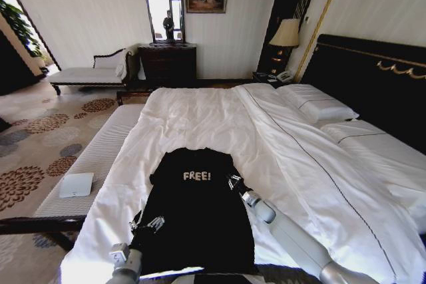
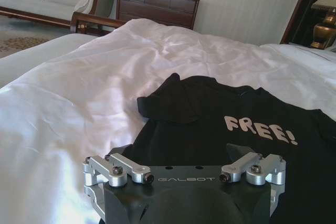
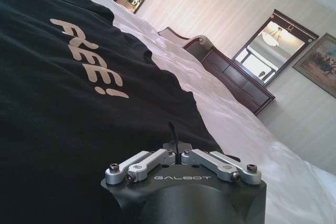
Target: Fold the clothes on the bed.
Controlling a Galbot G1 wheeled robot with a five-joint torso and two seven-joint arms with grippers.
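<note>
The black T-shirt lies flat on the bed, soft and limp. My right gripper pinches its side edge closed; my left gripper, spread wide, should take the opposite hem

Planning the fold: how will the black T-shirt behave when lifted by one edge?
The T-shirt will probably droop limply; its sleeve already lies crumpled. It looks thin, so likely light. Pushed, it may bunch up on the bed's wrinkled duvet rather than slide.
</note>
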